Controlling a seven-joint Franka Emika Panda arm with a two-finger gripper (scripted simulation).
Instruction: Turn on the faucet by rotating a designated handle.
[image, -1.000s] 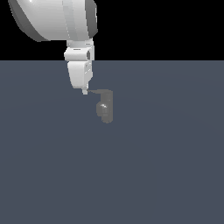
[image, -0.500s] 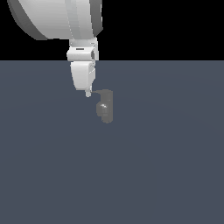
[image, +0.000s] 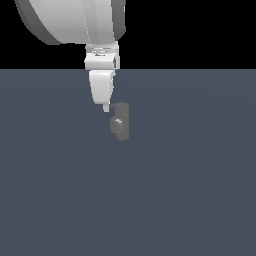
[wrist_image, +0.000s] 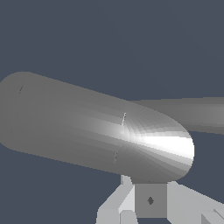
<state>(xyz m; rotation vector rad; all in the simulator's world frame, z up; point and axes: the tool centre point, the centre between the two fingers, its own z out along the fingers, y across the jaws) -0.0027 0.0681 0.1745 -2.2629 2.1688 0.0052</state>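
Gripper (image: 105, 107) in the exterior view hangs tip-down just beside the faucet (image: 120, 121) top, on that view's left; the handle there is too small to make out. Wrist view: handle (wrist_image: 87, 131) fills the frame, long axis crosswise, very near. Whether the jaws are parted, I cannot tell.

The arm (image: 75, 20) is showing a broad, rounded white shell with a darker grey band at its edge. A blocky white wrist is narrowing into the pale, tapering gripper (image: 105, 107).
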